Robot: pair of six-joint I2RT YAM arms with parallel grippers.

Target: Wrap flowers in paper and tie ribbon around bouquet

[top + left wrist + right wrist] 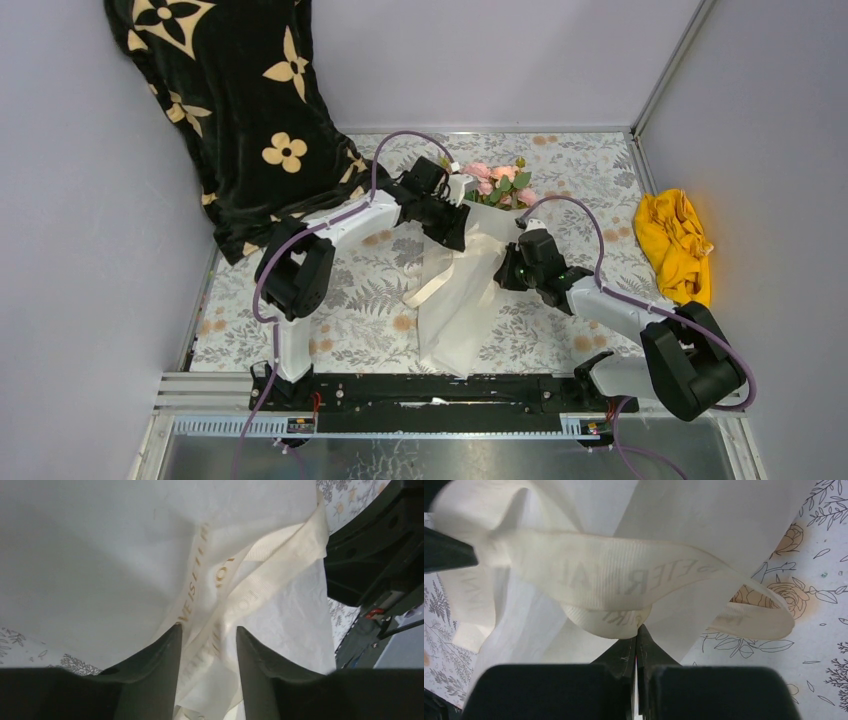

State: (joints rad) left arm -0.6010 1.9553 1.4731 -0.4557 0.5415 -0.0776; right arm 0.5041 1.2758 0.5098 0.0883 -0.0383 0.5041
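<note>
The right gripper (637,632) is pressed shut, seemingly pinching a fold of the ribbon (624,582). The left gripper (207,647) stands parted, with the ribbon running between its fingers over the paper (100,555) cone. The flowers (500,180) are at the cone's far end.

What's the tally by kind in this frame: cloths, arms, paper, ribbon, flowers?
3 cloths: black cloth, yellow cloth, tablecloth
2 arms: left arm, right arm
1 paper
1 ribbon
1 flowers, one bunch
Total: 8
</note>
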